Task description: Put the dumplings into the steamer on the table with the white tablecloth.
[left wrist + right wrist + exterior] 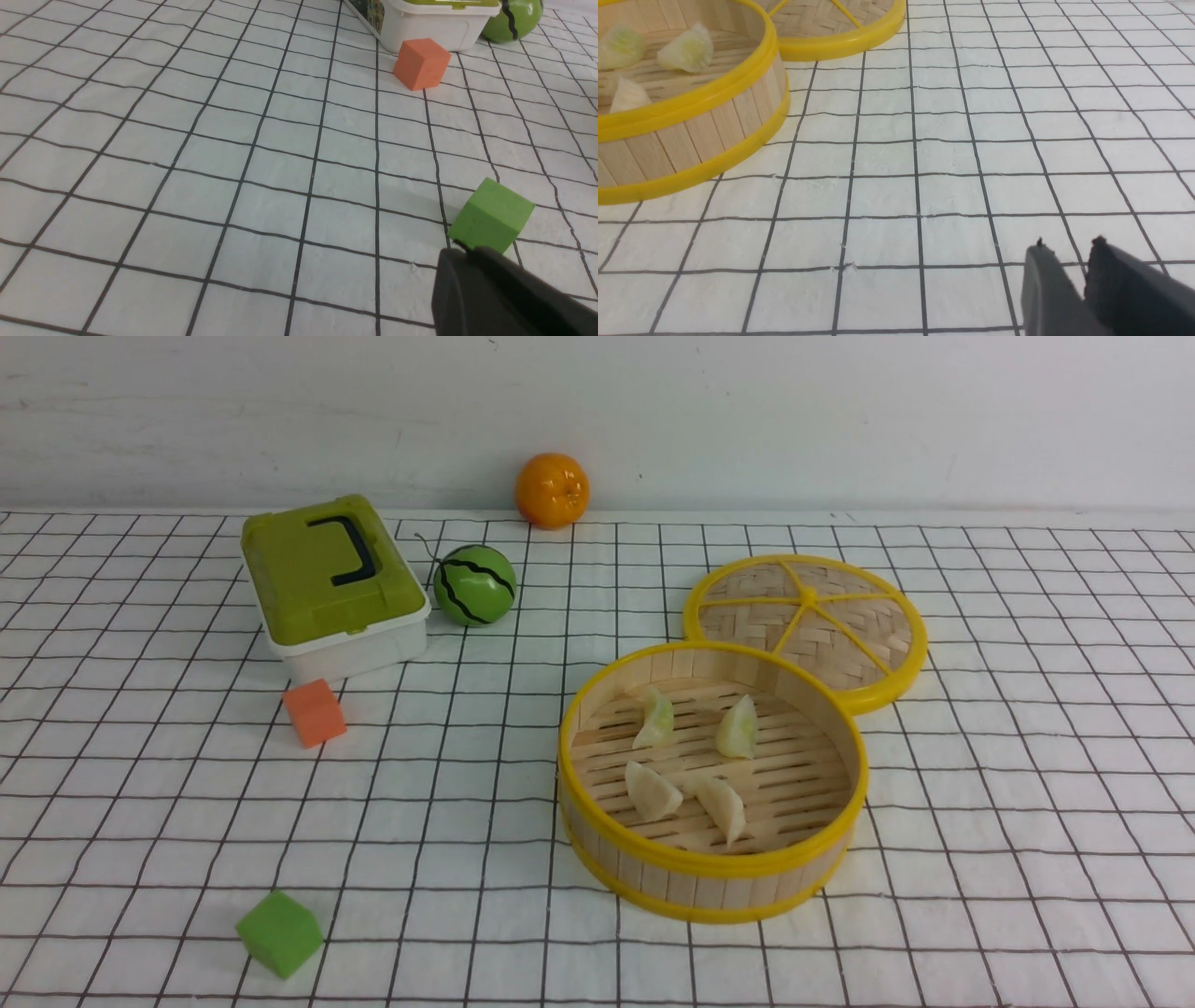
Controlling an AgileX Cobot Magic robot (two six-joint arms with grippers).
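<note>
The steamer [714, 870] stands right of centre on the white tablecloth [448, 784]. Inside it lie two pale green dumplings [655, 717] [738, 728] and two cream dumplings [651, 791] [724, 807]. Neither gripper shows in the front view. In the right wrist view, my right gripper [1066, 242] is empty with its fingertips part open, low over the cloth and well apart from the steamer [691, 135]. In the left wrist view, my left gripper [460, 249] is shut and empty, just in front of a green cube [493, 217].
The flat woven lid [808, 625] lies behind the steamer, touching it. A green-lidded white box [331, 583], a watermelon ball [474, 584] and an orange [552, 490] sit at the back left. An orange cube [315, 712] and the green cube [279, 933] lie on the left.
</note>
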